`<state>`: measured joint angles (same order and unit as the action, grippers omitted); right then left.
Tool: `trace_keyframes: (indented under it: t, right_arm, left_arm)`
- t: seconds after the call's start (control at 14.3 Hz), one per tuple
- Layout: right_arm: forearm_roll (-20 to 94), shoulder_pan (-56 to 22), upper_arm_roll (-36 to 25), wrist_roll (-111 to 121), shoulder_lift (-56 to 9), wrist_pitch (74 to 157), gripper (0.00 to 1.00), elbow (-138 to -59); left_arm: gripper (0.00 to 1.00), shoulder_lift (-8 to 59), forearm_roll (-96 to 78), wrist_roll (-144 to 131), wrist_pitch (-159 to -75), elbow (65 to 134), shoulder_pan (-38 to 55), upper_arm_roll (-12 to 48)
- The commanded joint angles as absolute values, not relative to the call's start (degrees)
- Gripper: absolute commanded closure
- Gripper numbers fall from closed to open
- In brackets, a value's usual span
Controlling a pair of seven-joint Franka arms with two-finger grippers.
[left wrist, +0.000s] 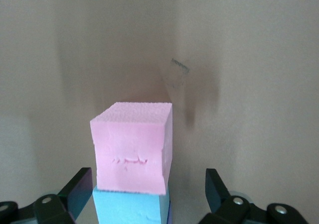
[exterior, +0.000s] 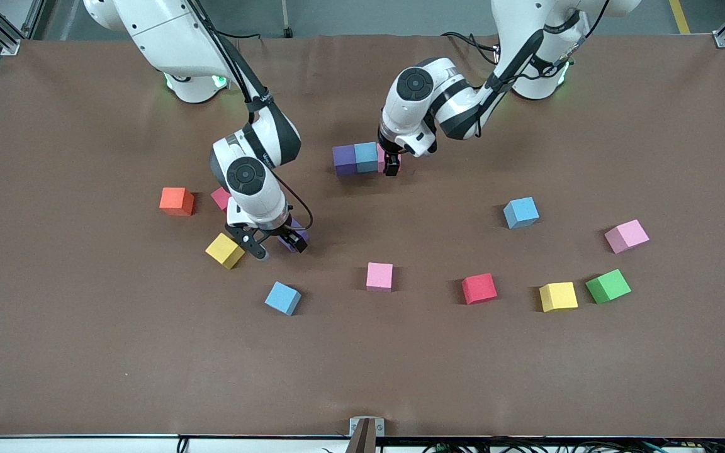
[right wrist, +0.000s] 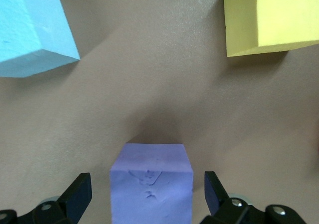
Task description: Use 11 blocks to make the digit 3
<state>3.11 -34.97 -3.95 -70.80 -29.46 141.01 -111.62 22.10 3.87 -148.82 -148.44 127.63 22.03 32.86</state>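
Near the middle of the table [exterior: 85, 365], a short row [exterior: 356, 158] of three touching cubes. Purple row cube [exterior: 343, 160] at the end toward the right arm, light blue row cube [exterior: 366, 157] in the middle, pink row cube [left wrist: 132, 149] at the end toward the left arm. Left gripper [exterior: 391, 167] down at the pink row cube, released, fingers [left wrist: 215, 189] spread at both sides with a gap to the foam.

Nearer to the front camera than the row and toward the right arm's end: second purple cube [right wrist: 151, 189] on the table, right gripper [exterior: 279, 249] low around it, likewise released and not touching. Just beside it a yellow cube [exterior: 224, 250]. Still nearer to the camera a light blue cube [exterior: 282, 298]. Farther toward that end a red cube [exterior: 220, 197], partly hidden by the arm, and an orange cube [exterior: 177, 201].

Nearer to the camera than the row, spread out toward the left arm's end: pink cube [exterior: 379, 276], second red cube [exterior: 479, 289], second yellow cube [exterior: 558, 296], green cube [exterior: 608, 286], pale pink cube [exterior: 627, 236], another light blue cube [exterior: 521, 212].
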Motion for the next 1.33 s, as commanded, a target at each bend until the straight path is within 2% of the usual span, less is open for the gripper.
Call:
trace_keyframes:
  t: [0.0, 0.07, 0.35, 0.63, 0.77, 0.91, 0.98, 1.05, 1.12, 1.26]
  right_arm:
    - [2.81, -34.89, -3.52, -70.14, -30.23, 141.50, 0.00, -111.36]
    - [2.81, -34.81, -3.52, -70.14, -30.32, 141.42, 0.04, -111.44]
    - [3.07, -34.80, -3.43, -70.14, -30.32, 141.50, 0.31, -111.53]
    - [3.34, -35.16, -3.34, -70.31, -30.41, 141.94, 0.32, -111.62]
    - [3.34, -35.24, -3.25, -70.31, -30.76, 142.12, 0.27, -111.53]
    - [3.34, -35.33, -3.16, -70.40, -31.11, 142.99, 0.29, -111.62]
    - [3.34, -35.42, -3.16, -70.40, -31.37, 143.09, 0.37, -111.53]
    - [3.34, -35.51, -3.16, -70.40, -31.38, 143.09, 0.53, -111.53]
    - [3.34, -35.59, -3.08, -70.40, -31.38, 143.00, 0.74, -111.53]
    - [3.08, -36.91, -2.90, -69.18, -31.20, 142.82, 0.96, -111.45]
  left_arm:
    - [0.00, 19.52, 5.10, -149.94, -143.45, 125.86, 24.08, 32.87]
    - [0.00, 19.16, 5.10, -149.94, -143.09, 125.60, 24.17, 33.05]
    - [0.00, 18.55, 5.10, -149.94, -142.91, 124.19, 24.26, 33.05]
    - [0.00, 18.72, 5.10, -149.85, -142.91, 123.58, 24.17, 32.87]
    - [0.00, 18.63, 5.27, -149.50, -142.82, 123.05, 23.91, 32.61]
    - [0.00, 19.51, 9.12, -149.50, -138.37, 119.64, 23.47, 32.35]
    - [0.00, 20.64, 10.88, -149.50, -135.56, 117.79, 23.12, 32.34]
    - [0.00, 21.09, 12.90, -149.41, -133.18, 116.29, 22.94, 32.34]
    - [0.00, 21.35, 14.31, -149.33, -132.63, 115.41, 22.50, 32.26]
    - [0.00, 21.45, 16.69, -149.06, -132.63, 114.79, 21.28, 32.26]
